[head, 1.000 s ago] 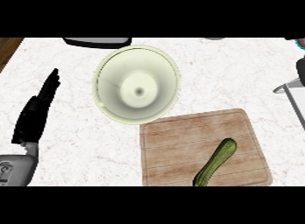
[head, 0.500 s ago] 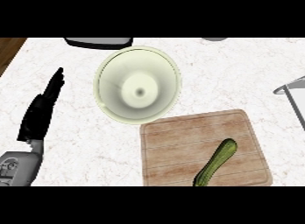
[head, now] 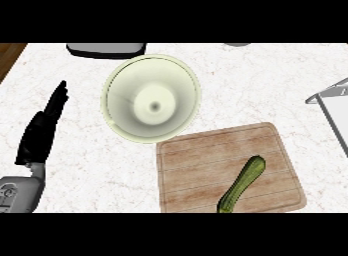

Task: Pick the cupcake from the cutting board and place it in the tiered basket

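In the head view we see our left hand [head: 42,131] over the counter's [head: 280,85] left side, near its left edge. The grey forearm [head: 13,195] comes in from the lower left corner, and the black hand stretches away from us toward the far edge, fingers straight and close together, tips pointing up and slightly right. It grasps nothing and lies well apart from the other things. Our right hand does not show.

The counter is white stone with faint reddish veins; brown wood shows beyond its far left and far right corners.

Near the middle, toward the far edge, sits a pale greenish bowl [head: 152,98], glossy, with a raised rim and a small dark spot at its centre. Its near rim meets or just overlaps the far left corner of the board [head: 206,170].

The board is light brown wood, rectangular with rounded corners, its grain running in long lines across it. It lies toward the near edge, right of centre, turned a little askew. On it we see no cupcake: what lies there is a long, green, smooth vegetable [head: 243,183], like a cucumber, set diagonally on the board's near half, its lower end cut off by the view.

At the right edge stands a grey wire basket [head: 338,107], only partly shown. A dark tray-like thing [head: 106,49] and a small grey thing [head: 237,44] peek in at the far edge.
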Controlling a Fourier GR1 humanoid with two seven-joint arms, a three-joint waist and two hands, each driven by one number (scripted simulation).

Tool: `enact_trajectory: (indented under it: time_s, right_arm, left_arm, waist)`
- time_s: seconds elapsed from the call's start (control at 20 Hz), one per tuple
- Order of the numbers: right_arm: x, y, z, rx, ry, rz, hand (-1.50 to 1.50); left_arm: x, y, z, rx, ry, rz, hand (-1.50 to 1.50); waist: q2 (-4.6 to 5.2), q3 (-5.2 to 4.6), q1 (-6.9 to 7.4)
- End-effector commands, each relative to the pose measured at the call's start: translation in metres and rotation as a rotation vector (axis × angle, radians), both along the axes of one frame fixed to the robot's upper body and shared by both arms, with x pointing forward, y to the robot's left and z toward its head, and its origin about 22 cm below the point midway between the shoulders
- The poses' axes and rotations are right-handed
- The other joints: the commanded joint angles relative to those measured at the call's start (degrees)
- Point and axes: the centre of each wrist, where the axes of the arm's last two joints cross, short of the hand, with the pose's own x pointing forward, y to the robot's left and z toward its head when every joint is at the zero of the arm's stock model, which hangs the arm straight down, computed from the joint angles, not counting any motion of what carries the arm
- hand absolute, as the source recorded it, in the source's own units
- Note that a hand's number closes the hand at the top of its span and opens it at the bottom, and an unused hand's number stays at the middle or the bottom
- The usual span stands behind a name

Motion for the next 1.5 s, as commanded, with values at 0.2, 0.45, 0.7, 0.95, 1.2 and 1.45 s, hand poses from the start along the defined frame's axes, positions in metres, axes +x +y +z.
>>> enact_trajectory:
  time_s: [0.2, 0.45, 0.7, 0.95, 1.2, 1.45]
  right_arm:
    - [0.002, -0.02, -0.018, -0.007, 0.184, -0.321, 1.5]
    - [-0.009, -0.057, -0.021, -0.01, 0.24, -0.395, 1.5]
    - [-0.009, -0.052, -0.026, 0.043, 0.284, -0.328, 1.5]
    - [-0.025, -0.08, -0.025, 0.115, 0.248, -0.247, 1.5]
    - [-0.037, -0.092, -0.058, 0.192, 0.204, -0.197, 1.5]
    - [-0.042, -0.093, -0.079, 0.408, 0.001, -0.246, -1.5]
  left_arm:
    - [0.004, -0.001, 0.0, -0.005, 0.008, 0.021, 0.0]
    - [-0.005, -0.003, -0.005, 0.01, 0.019, 0.026, 0.0]
    - [-0.01, 0.012, 0.004, -0.009, 0.026, 0.049, 0.0]
    - [-0.021, 0.014, -0.002, 0.03, 0.025, 0.067, 0.0]
    - [0.001, 0.012, 0.012, -0.009, 0.035, 0.077, 0.0]
    - [-0.013, 0.012, -0.016, -0.005, 0.034, 0.086, 0.0]
  waist:
    - [-0.23, -0.04, -1.35]
    - [-0.47, 0.06, -1.7]
    - [-1.33, 0.04, -3.13]
    - [-1.48, 0.06, -3.64]
    - [-1.4, 0.06, -4.27]
    - [-1.43, 0.04, -4.79]
